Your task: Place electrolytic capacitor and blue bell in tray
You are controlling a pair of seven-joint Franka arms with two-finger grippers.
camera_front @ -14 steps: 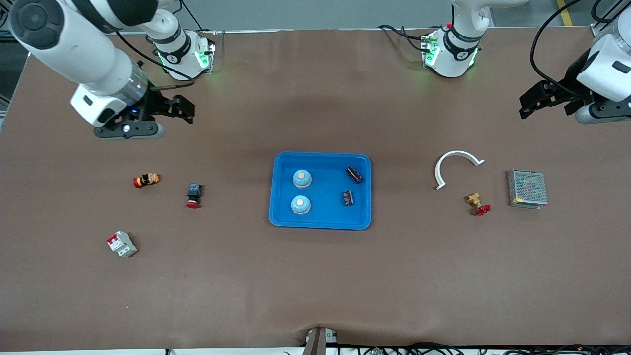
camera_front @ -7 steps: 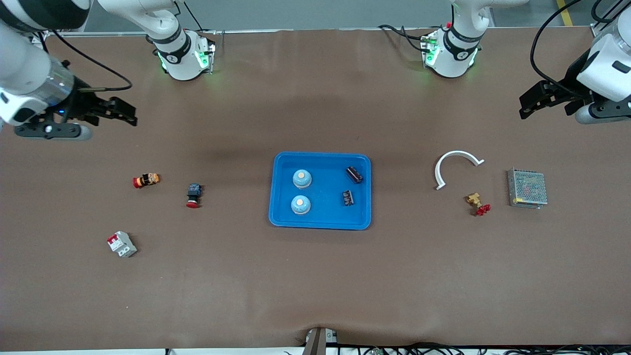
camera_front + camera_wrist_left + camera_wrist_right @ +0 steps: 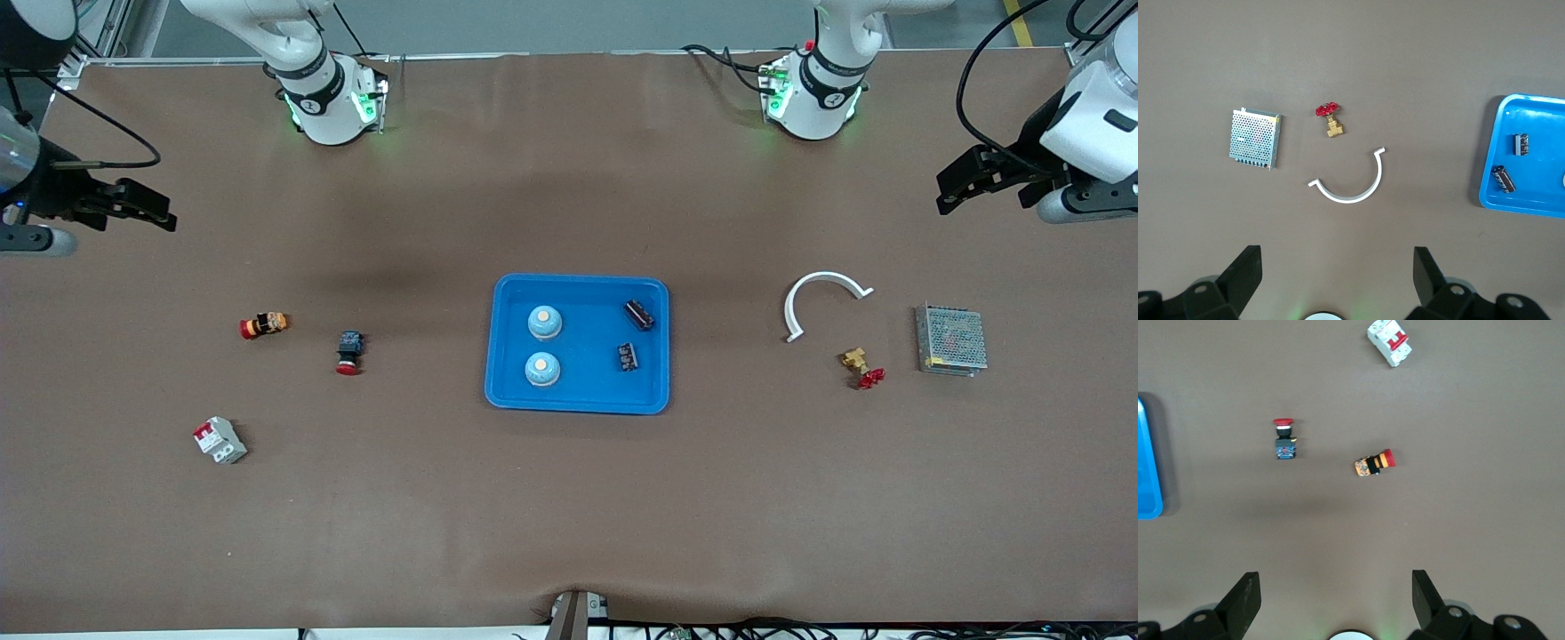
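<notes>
Both blue bells [image 3: 544, 323] and both electrolytic capacitors [image 3: 638, 315] already sit in the tray [image 3: 578, 400] mid-desk. The left end effector [image 3: 965, 182] and right end effector [image 3: 133, 206] hang wide open and empty over opposite desk ends; nothing seems left to place.

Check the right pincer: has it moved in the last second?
Yes. The right pincer, open and empty, has swung away from the blue tray toward the right arm's end of the table, still inside its edge. The tray is unmoved.
</notes>
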